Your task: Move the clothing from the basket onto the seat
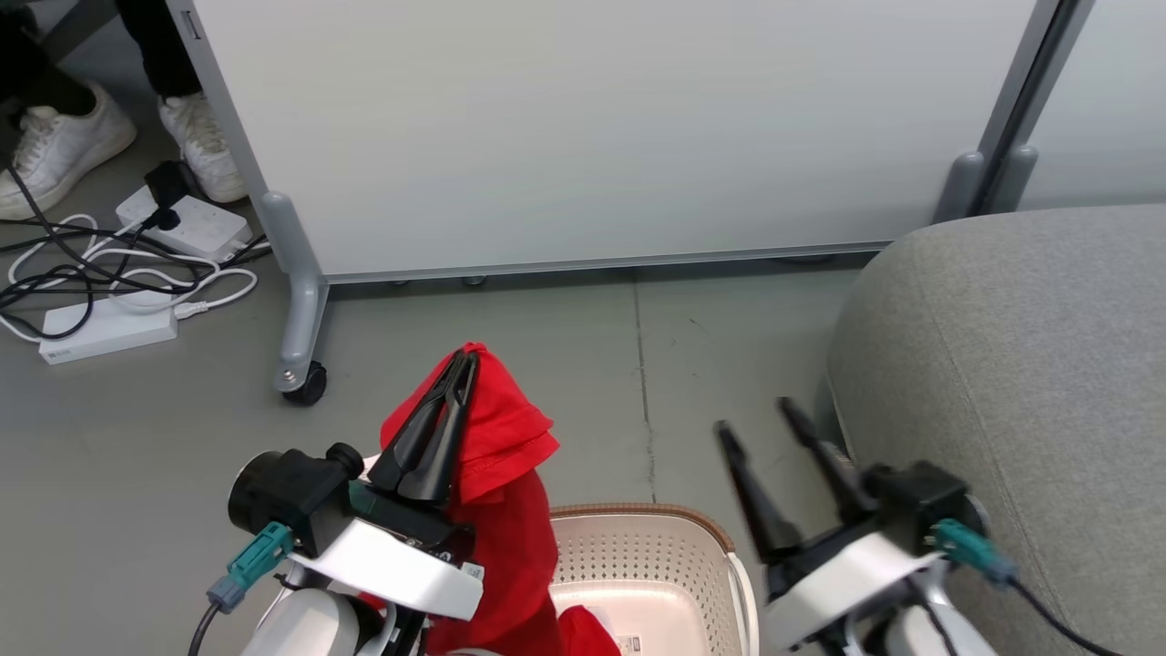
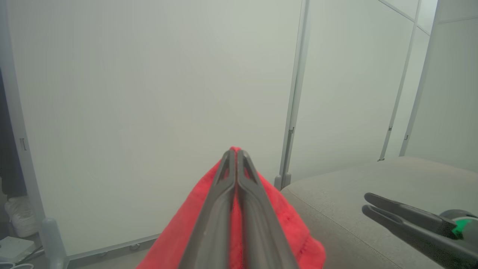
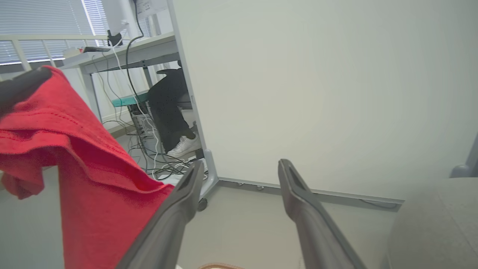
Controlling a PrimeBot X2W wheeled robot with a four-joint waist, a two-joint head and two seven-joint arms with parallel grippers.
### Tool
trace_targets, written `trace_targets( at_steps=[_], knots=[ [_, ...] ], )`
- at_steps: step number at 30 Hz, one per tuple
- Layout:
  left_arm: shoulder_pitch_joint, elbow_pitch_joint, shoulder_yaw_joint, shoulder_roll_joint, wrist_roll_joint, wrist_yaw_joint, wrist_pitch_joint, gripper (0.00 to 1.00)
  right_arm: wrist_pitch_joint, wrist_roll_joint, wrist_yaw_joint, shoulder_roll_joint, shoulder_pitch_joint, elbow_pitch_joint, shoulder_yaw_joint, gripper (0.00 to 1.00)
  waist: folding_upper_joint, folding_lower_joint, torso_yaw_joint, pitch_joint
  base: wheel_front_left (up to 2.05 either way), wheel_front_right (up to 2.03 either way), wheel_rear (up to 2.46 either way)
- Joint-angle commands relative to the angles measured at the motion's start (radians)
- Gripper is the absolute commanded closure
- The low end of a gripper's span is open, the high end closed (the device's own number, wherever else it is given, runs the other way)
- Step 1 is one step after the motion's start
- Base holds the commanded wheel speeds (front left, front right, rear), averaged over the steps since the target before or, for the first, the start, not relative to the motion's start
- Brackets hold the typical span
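Clothing (image 1: 506,437) pinched in left claw (image 1: 468,357), hanging over basket (image 1: 647,556); right claw (image 1: 751,415) spread wide.

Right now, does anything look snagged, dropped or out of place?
Nothing stands out. The left gripper is shut on a red garment hanging over the basket; the right gripper is open and empty beside the seat.

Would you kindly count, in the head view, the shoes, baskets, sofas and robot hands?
Shoes: 2
Basket: 1
Sofa: 1
Hands: 2
Total: 6
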Motion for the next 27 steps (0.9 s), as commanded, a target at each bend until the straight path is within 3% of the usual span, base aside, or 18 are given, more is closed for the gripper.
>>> trace_targets(
  at_steps=[1,11,20,21,22,23,27],
  knots=[
    [-0.017,-0.002,-0.001,0.000,-0.006,-0.008,-0.001,1.00,-0.009,0.018,0.002,-0.005,-0.021,0.010,0.036,0.00,0.0000,0.0000,0.008,0.001,0.00,0.00,0.00],
    [-0.047,-0.001,-0.040,-0.014,-0.001,-0.023,0.004,1.00,-0.039,0.213,0.002,-0.005,-0.195,0.164,0.414,0.00,0.0000,0.0000,0.059,0.008,0.00,0.00,0.00],
    [-0.059,-0.008,-0.077,-0.026,0.001,-0.037,0.008,1.00,-0.061,0.348,0.002,-0.005,-0.359,0.329,0.609,0.00,0.0000,0.0000,0.085,0.012,0.00,0.00,0.00],
    [-0.060,-0.008,-0.080,-0.027,0.000,-0.037,0.008,1.00,-0.062,0.365,0.002,-0.005,-0.370,0.339,0.621,0.11,0.0000,0.0000,0.087,0.012,0.00,0.00,0.00],
    [-0.062,-0.007,-0.083,-0.027,0.000,-0.038,0.008,1.00,-0.062,0.377,0.002,-0.005,-0.382,0.351,0.634,0.67,0.0000,0.0000,0.089,0.012,0.00,0.00,0.00],
    [-0.062,-0.007,-0.085,-0.028,-0.001,-0.039,0.007,1.00,-0.063,0.388,0.002,-0.005,-0.391,0.359,0.641,1.00,0.0000,0.0000,0.090,0.012,0.00,0.00,0.00],
    [-0.065,-0.009,-0.090,-0.027,-0.005,-0.041,0.004,1.00,-0.069,0.437,0.002,-0.005,-0.415,0.375,0.664,1.00,0.0000,0.0000,0.091,0.012,0.00,0.00,0.00]
  ],
)
